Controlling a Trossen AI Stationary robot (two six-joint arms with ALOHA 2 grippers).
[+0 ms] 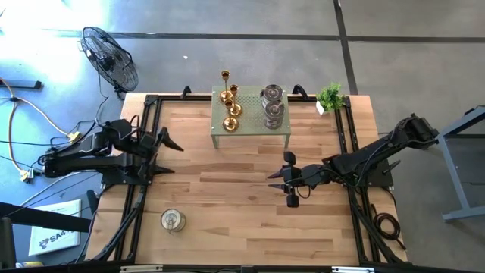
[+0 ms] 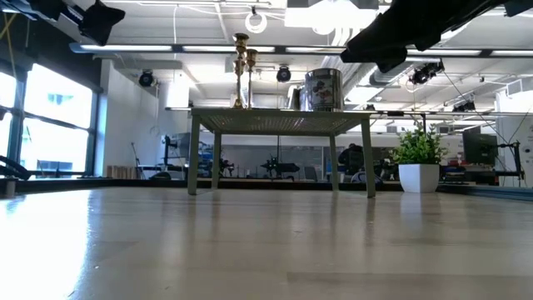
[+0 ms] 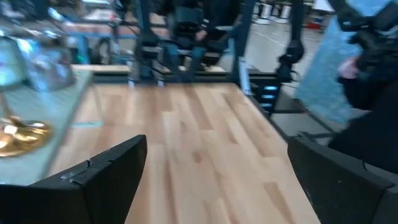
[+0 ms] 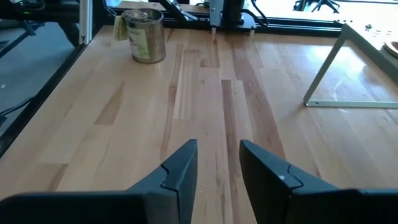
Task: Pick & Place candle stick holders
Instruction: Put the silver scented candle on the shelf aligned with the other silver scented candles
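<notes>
Remaining stray holder: one silver-grey jar-like holder [image 1: 173, 220] stands upright on the bare table [image 1: 227, 220], near the front edge on the left arm's side. The right wrist view shows the same jar [image 4: 146, 35] upright, far across the boards.
Other holders: three gold candle stick holders [image 1: 230, 102] and two silver-grey holders [image 1: 272, 106] are grouped on the small raised stand [image 1: 250, 135] at the back centre, well apart from the stray one.
Left gripper: the left gripper [image 1: 168, 142] sits at the left edge of the table, fingers spread wide and holding nothing. Its wrist view looks across the boards, with a gold base at the picture's edge.
Right gripper: the right gripper [image 1: 282, 176] hovers mid-table, just in front of the stand; its fingers [image 4: 180, 171] are set narrowly apart with only bare wood between them, so it holds nothing.
Deciding relation: the stray holder lies frontward of the left gripper, on the same side of the table, while the right gripper is well apart from it across the centre.
Nearer arm: the left, by my judgement.
Axis: the jar's long axis is vertical, so a level approach onto its wall would seem to suit.
Bystander item: a small potted plant [image 1: 330, 97] at the back right corner is no part of the task.
</notes>
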